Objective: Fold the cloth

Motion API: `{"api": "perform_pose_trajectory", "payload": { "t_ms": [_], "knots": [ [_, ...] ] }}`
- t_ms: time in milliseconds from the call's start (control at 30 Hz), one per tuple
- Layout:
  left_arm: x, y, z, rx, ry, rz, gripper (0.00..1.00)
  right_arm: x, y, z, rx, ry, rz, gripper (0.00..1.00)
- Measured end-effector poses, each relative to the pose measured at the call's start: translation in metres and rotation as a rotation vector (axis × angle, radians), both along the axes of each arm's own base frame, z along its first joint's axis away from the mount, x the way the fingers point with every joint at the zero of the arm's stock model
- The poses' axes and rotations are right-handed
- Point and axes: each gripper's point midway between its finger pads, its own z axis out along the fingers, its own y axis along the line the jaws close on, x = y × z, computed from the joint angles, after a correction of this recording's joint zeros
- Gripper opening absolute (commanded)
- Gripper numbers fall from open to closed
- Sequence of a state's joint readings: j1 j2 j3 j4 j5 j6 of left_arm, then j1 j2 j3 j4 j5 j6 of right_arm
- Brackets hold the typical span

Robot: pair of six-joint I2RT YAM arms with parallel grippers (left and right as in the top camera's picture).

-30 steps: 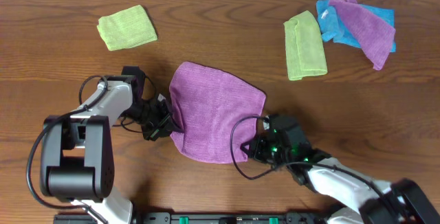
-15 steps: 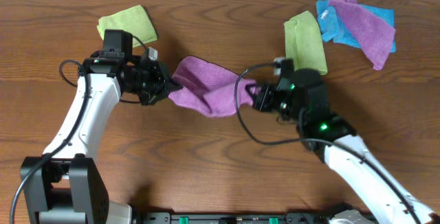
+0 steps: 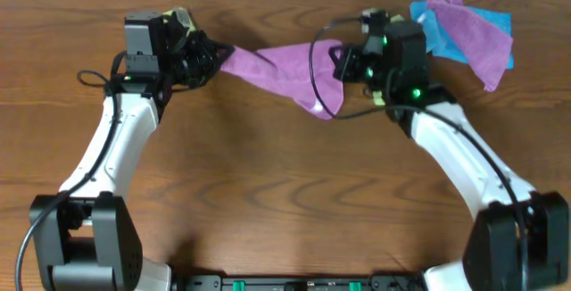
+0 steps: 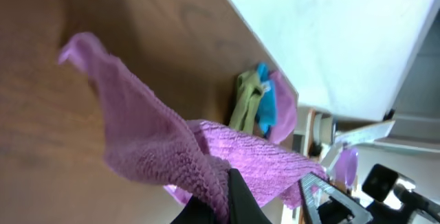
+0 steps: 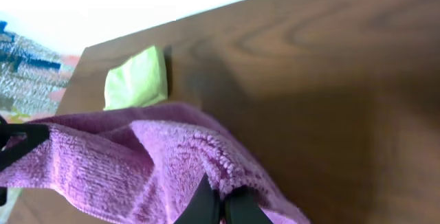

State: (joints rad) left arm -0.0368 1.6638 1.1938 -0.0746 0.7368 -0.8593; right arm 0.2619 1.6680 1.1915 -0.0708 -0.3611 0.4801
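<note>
A purple cloth (image 3: 285, 70) hangs stretched between my two grippers above the far part of the table, sagging to a point near the right one. My left gripper (image 3: 212, 56) is shut on its left corner, and the cloth shows in the left wrist view (image 4: 172, 148) draped over the fingers (image 4: 230, 196). My right gripper (image 3: 342, 59) is shut on its right corner, with the cloth pinched between the fingertips (image 5: 221, 203) in the right wrist view (image 5: 137, 162).
A folded green cloth (image 3: 183, 16) lies behind the left gripper, mostly hidden; it shows in the right wrist view (image 5: 137, 80). Another green cloth (image 3: 379, 95) is largely covered by the right arm. A blue cloth (image 3: 464, 37) and a purple cloth (image 3: 477, 32) lie piled at the far right.
Both grippers have lifted the purple cloth off the table and carried it from the near middle to the far side. It now hangs stretched in the air instead of lying flat.
</note>
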Motion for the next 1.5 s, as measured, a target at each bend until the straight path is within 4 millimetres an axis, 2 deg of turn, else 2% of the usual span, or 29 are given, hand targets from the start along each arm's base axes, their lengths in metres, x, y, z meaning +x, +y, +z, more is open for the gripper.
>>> {"api": "perform_pose_trajectory", "payload": {
  "t_ms": [167,233,300,400,500,600,733,833,1133,1233,1333,1500],
  "knots": [
    [0.016,0.004,-0.021,-0.010,0.034,0.037,0.06,0.031,0.001,0.006,-0.029,-0.031,0.008,0.02],
    [0.028,0.008,-0.023,-0.014,0.040,0.050,0.06,0.043,-0.002,0.008,-0.038,-0.041,0.006,0.02],
    [0.040,0.013,-0.017,-0.017,0.022,0.062,0.06,0.050,-0.004,0.010,-0.046,-0.053,0.003,0.02],
    [0.058,0.018,0.002,-0.022,-0.022,0.071,0.06,0.057,-0.012,0.011,-0.063,-0.065,-0.005,0.01],
    [0.063,0.018,0.017,-0.014,-0.053,0.060,0.06,0.058,-0.019,0.011,-0.076,-0.061,-0.012,0.02],
    [0.059,0.016,0.021,-0.002,-0.034,0.034,0.06,0.053,-0.024,0.002,-0.094,-0.022,-0.007,0.01],
    [0.041,0.012,0.005,0.023,0.045,-0.023,0.06,0.049,-0.026,-0.004,-0.110,0.005,0.004,0.02],
    [0.034,0.011,0.000,0.039,0.055,-0.053,0.06,0.048,-0.025,-0.004,-0.113,-0.001,0.016,0.02],
    [0.029,0.012,0.003,0.026,0.044,-0.097,0.06,0.043,-0.019,-0.003,-0.094,0.010,0.057,0.02],
    [0.025,0.010,0.010,0.020,0.059,-0.117,0.06,0.039,-0.019,-0.003,-0.093,0.025,0.066,0.02],
    [0.019,0.008,0.021,0.028,0.068,-0.143,0.06,0.029,-0.020,0.000,-0.101,0.044,0.078,0.02],
    [-0.016,0.008,0.019,0.073,0.169,-0.211,0.06,0.001,-0.024,0.010,-0.136,0.095,0.110,0.02]
  ]
}}
